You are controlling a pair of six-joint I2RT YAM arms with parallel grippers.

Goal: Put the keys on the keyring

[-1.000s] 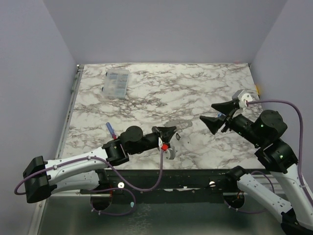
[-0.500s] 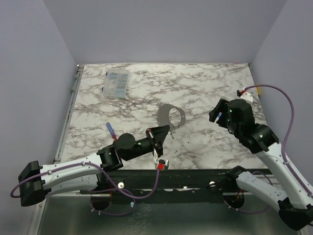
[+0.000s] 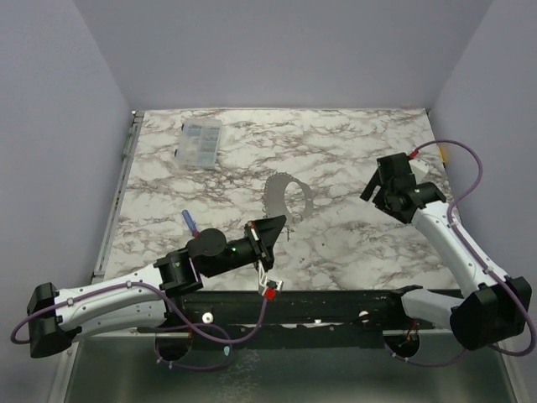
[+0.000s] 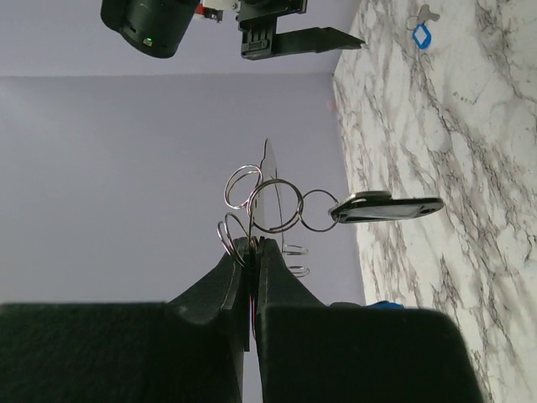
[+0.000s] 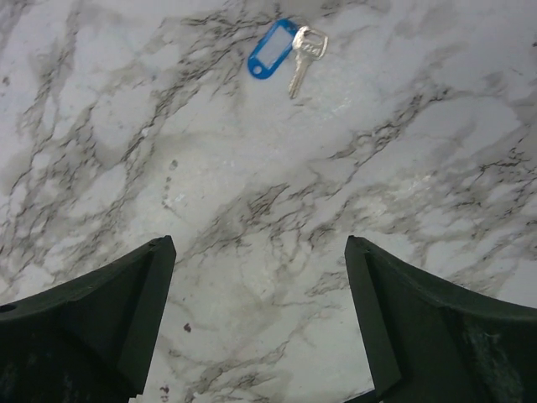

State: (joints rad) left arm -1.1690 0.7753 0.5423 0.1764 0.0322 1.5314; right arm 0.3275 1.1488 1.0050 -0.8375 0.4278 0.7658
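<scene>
Both arms have shifted: the left one has moved only a little and still holds the keyring (image 3: 277, 197) over the worktop (image 3: 352, 151). The right arm has swung out toward the right edge and now points its pincer down. Left pincer (image 4: 252, 252) is clamped tight on the ring's wire at the very fingertips, holding it in the air, with a pale tag (image 4: 386, 208) dangling off a small link. Right pincer (image 5: 256, 319) is spread wide and holding nothing. It hovers over a blue-tagged key (image 5: 285, 52) that lies flat on bare marble near the right edge, apart from both fingers. A second blue piece (image 3: 189, 220) sits near the left edge, too small to tell what it is. A clear box (image 3: 200, 141) sits by the far-left corner. Risks as I see them:
- The tip-only pinch on thin wire could let the ring twist or slip, and the swinging tag adds to that.
- The key is flat on a hard, slick surface, so closing fingers may just skid it.
- Grabbing the tag would leave the blade hanging at a random angle, making threading a guess.
- The key sits off to the far side of the pincer, so a straight drop misses.
</scene>
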